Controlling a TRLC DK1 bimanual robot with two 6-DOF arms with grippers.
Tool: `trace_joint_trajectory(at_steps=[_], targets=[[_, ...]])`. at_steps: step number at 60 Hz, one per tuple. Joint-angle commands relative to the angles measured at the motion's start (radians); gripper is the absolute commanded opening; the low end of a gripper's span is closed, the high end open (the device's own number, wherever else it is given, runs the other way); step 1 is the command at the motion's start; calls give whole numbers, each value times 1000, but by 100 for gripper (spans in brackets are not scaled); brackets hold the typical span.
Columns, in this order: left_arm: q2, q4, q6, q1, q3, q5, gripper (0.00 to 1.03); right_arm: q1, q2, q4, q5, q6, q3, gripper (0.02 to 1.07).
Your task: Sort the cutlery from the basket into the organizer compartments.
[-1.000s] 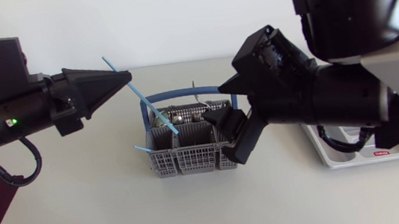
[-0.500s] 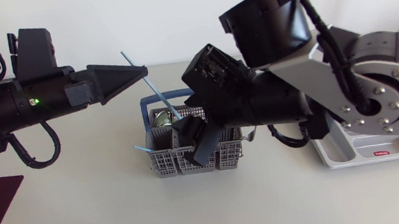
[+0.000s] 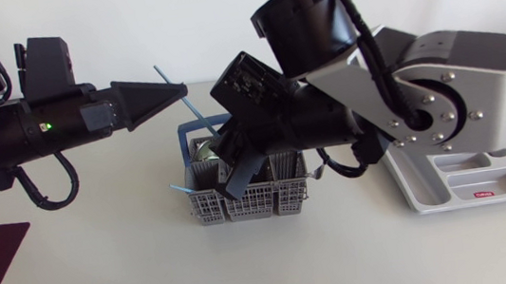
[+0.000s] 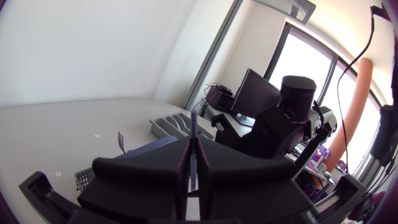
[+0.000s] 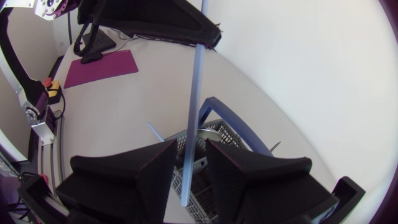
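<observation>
White tabletop (image 3: 106,273) bears the basket (image 3: 250,202), the organizer (image 3: 458,176) well to its right; above the basket my left gripper (image 4: 194,142) pinches a thin blue utensil (image 5: 196,99), seemingly light, stiff and slick, whose lower shaft, the sensible hold, passes untouched between the parted fingers of my right gripper (image 5: 191,148).

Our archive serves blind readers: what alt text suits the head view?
The left gripper holds a thin blue utensil over a grey basket, where the right gripper hangs. The organizer lies partly under the right arm.
</observation>
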Motion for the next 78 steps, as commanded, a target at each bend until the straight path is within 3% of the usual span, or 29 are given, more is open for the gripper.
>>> trace_joint_trajectory(at_steps=[1, 8, 24, 27, 32, 36, 43, 51, 63, 78], targets=[[17, 17, -32, 12, 32, 19, 4, 12, 26, 7, -4, 21, 26, 29], [17, 17, -33, 15, 34, 24, 4, 14, 32, 7, -4, 21, 29, 13], [17, 28, -52, 29, 28, 25, 6, 14, 26, -4, -1, 24, 15, 8], [17, 31, -64, 32, 29, 25, 15, 14, 21, -11, -1, 22, 12, 8], [14, 60, -99, 49, 28, 24, 47, 12, 12, -25, -4, 22, 10, 8], [6, 85, -113, 66, 31, 24, 64, 12, 1, -36, -5, 22, 9, 8], [-8, 114, -153, 133, 58, 22, 81, 6, -28, -53, -7, 24, 4, 8], [-14, 126, -153, 227, 83, 24, 82, -6, -69, -79, 1, 27, 3, 8], [-47, 106, 25, 303, 3, 42, 82, -77, -158, -129, 14, 34, 12, 8], [-187, -73, 468, 310, -199, 44, 82, -250, -235, -180, 25, 51, -7, 8]])
